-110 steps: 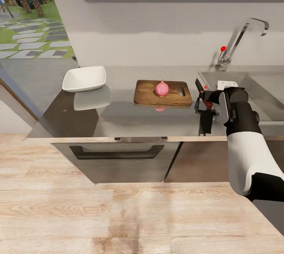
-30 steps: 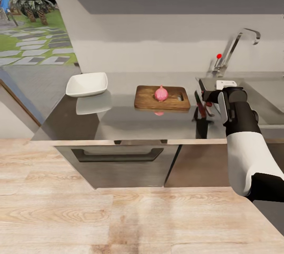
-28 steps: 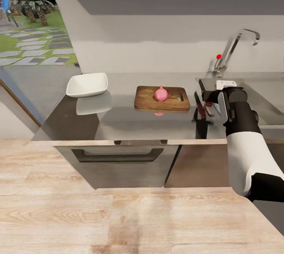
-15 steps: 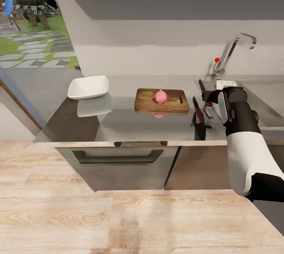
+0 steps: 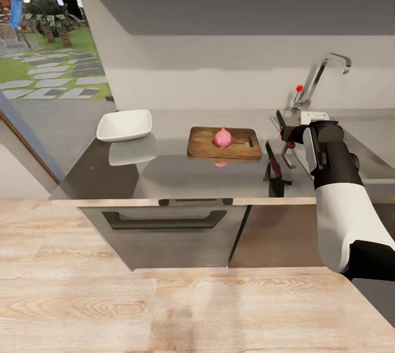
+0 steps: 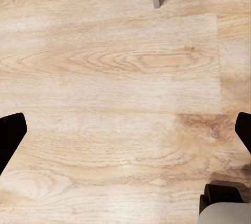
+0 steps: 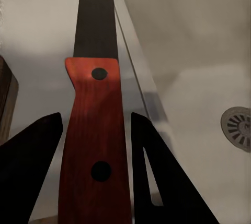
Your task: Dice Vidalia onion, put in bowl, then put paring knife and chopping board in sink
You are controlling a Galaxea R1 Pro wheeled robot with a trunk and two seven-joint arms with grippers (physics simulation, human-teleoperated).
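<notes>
Red-handled paring knife clamped in right gripper.
Vidalia onion rests on chopping board; left gripper spread wide over wooden floor.

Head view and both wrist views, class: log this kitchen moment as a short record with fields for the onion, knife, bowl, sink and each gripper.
Onion: Vidalia onion whole, on the chopping board
Knife: paring knife between the right gripper fingers, beside the board
Bowl: bowl on the countertop, nothing in it
Sink: sink with drain, beyond the knife
Left gripper: left gripper open over the wooden floor
</notes>
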